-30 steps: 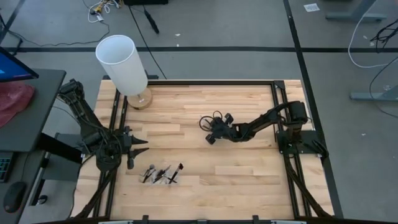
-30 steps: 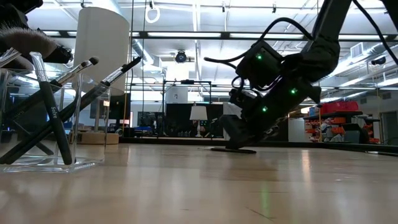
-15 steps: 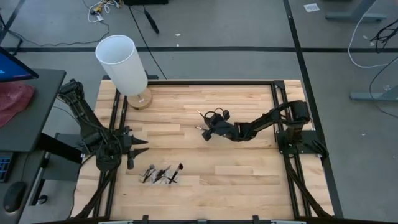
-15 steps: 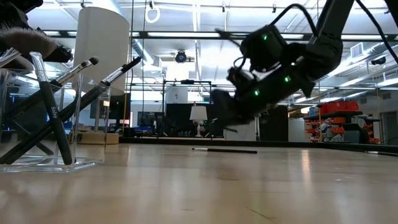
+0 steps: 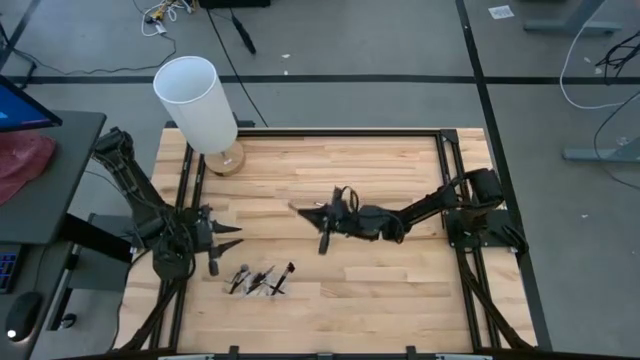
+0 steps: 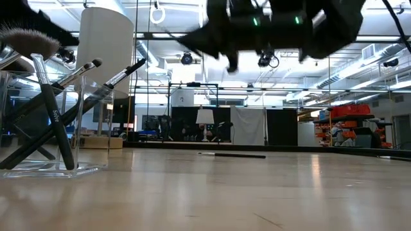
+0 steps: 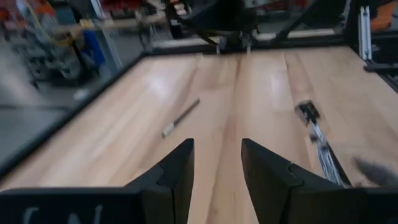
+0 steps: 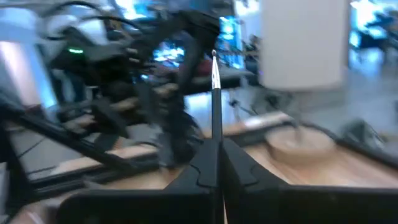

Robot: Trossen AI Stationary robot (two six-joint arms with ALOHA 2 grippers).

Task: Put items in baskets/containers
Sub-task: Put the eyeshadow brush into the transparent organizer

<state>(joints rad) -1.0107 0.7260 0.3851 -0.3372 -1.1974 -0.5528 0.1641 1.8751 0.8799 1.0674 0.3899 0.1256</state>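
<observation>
Lift-off is the change: the right pincer (image 5: 325, 222), down at the worktop (image 5: 400, 290) a second ago, is now raised and travelling toward the clear tray (image 5: 262, 281), clamped shut on one brush (image 8: 215, 93). One stick (image 6: 231, 154) remains lying behind it, away from the tray. Roughly four brushes (image 5: 265, 277) already stand in the tray. The left pincer (image 5: 228, 236), partly open and empty, waits just beside the tray.

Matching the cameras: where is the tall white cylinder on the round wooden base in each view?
High view: tall white cylinder at the table's top-left corner.
Low view: upper left, behind the clear rectangular tray of dark brushes.
Left wrist view: not in it.
Right wrist view: beyond the right gripper.
Shared landmark: that tray, in high and low views.
</observation>
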